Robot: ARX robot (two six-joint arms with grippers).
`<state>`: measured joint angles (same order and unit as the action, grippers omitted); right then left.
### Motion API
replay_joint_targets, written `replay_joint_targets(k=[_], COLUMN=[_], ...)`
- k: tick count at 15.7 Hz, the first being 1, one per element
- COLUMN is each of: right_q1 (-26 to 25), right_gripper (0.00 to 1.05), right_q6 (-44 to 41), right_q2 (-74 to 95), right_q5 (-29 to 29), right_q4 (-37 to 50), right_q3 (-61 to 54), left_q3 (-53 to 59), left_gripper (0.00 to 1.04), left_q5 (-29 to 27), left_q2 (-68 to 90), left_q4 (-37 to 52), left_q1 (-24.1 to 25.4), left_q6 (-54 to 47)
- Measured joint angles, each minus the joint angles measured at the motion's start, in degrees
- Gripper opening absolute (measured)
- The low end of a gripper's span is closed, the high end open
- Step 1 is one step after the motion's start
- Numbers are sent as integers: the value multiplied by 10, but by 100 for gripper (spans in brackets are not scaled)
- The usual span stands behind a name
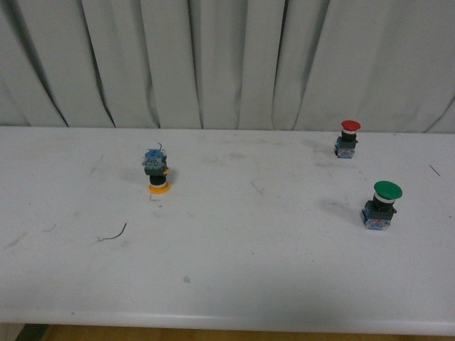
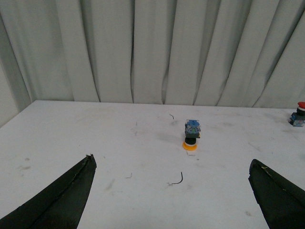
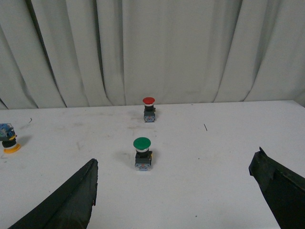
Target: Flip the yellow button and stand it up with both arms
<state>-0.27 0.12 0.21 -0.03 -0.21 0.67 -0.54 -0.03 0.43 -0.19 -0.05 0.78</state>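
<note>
The yellow button (image 1: 158, 172) stands upside down on the white table, its yellow cap on the surface and its blue-grey base on top. It also shows in the left wrist view (image 2: 191, 135) and at the edge of the right wrist view (image 3: 8, 139). Neither arm shows in the front view. My left gripper (image 2: 171, 191) is open and empty, well short of the button. My right gripper (image 3: 174, 191) is open and empty, with the green button between its fingers' lines but farther off.
A green-capped button (image 1: 382, 204) stands upright at the right, also in the right wrist view (image 3: 142, 153). A red-capped button (image 1: 348, 138) stands behind it (image 3: 149, 109). A thin bent wire scrap (image 1: 114, 234) lies on the table front left. Grey curtains hang behind.
</note>
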Motion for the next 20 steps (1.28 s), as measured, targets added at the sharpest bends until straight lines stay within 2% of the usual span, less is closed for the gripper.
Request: replay_joint_targets(k=[20], right_q1=[0], right_gripper=[98], right_q6=[0], right_q2=[0], right_q5=[0], right_q4=[0], right_q3=[0], left_q3=[0], left_gripper=[98], left_q5=[0], left_q2=[0], left_q4=[0], left_q1=[0], left_q6=[0])
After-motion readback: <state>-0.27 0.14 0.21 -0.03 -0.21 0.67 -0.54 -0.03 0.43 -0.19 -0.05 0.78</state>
